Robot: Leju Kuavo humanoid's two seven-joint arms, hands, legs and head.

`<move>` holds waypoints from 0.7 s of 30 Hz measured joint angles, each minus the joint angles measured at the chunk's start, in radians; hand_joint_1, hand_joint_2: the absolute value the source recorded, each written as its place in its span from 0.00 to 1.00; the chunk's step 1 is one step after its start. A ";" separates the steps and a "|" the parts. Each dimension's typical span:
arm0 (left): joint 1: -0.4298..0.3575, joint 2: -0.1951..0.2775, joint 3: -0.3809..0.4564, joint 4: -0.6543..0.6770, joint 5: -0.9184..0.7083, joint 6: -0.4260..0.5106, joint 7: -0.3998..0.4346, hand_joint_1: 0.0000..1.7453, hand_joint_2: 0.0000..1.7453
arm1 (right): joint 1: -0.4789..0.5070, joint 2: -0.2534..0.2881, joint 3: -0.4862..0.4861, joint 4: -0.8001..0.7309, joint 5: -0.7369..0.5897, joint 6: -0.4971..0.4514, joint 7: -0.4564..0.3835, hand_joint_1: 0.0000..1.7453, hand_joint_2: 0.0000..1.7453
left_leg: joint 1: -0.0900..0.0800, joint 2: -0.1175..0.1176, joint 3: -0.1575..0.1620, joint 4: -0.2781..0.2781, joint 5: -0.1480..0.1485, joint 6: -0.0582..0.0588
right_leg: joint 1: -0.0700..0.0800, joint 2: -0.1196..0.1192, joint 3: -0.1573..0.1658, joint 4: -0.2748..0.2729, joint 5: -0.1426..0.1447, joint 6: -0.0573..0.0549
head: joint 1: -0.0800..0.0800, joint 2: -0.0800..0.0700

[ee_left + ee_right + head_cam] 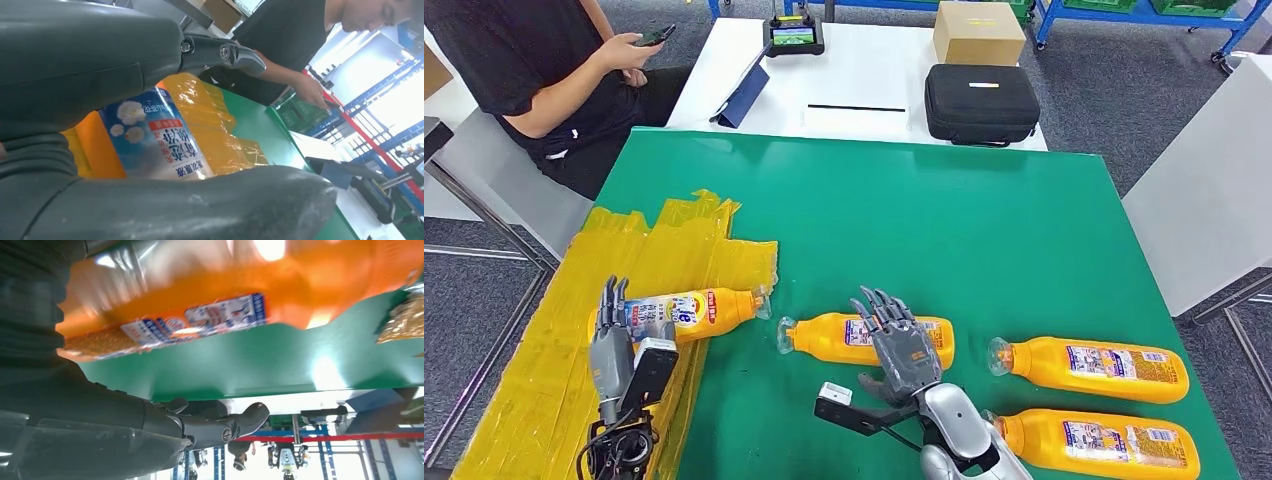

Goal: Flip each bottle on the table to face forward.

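Fingers of my left hand (611,345) are extended by the labelled bottle (686,312), not wrapped around it. My right hand (902,345) rests spread on the middle bottle (864,338); grasp undetermined.

Four orange bottles (1089,368) flat on green table (944,210)

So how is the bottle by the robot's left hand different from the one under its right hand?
The left bottle lies on yellow plastic and shows a big blue-and-white label. The middle bottle lies on the bare green table and shows a small white label. The right hand covers part of it. Both are orange and lie flat.
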 joint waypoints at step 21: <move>0.039 0.008 0.049 -0.039 0.038 -0.003 -0.008 0.00 0.00 | -0.055 -0.048 -0.069 0.017 0.008 0.068 -0.016 0.00 1.00 | 0.000 0.000 -0.001 0.000 0.000 0.000 | 0.000 0.000 0.000 0.000 0.000 0.000 | 0.000 0.000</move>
